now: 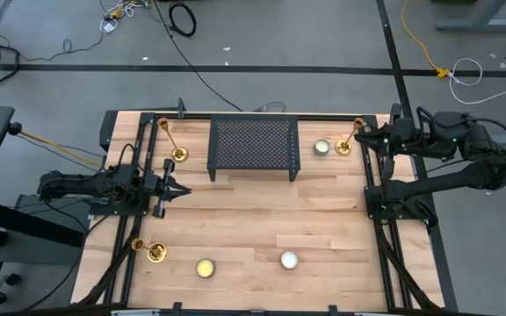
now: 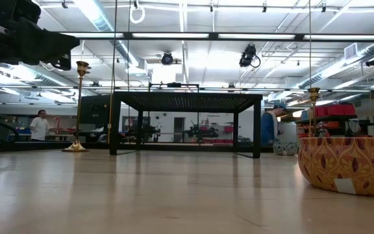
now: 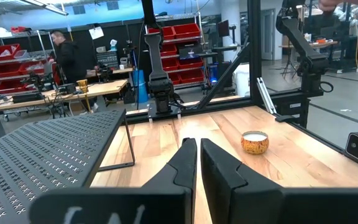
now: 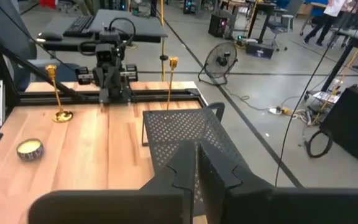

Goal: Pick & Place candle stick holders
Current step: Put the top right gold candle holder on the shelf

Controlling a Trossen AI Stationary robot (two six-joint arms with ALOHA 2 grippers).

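Left gripper (image 1: 183, 189) hovers shut, empty; right gripper (image 4: 197, 163) shut too (its wrist view shows candlesticks (image 4: 58, 93)).

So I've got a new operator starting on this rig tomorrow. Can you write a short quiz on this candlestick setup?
1. How many gold candlesticks stand on the table?
2. True or false: a candlestick stands on top of the black rack.
3. Which gripper is over the table's left side, near its edge: A) left, B) right?

Key
1. Three: one left of the rack, one right of it, one near the front left corner.
2. False. All three stand on the wood; nothing shows on the rack.
3. A. The left gripper is there, shut and empty. The right gripper is at the back right, also shut.
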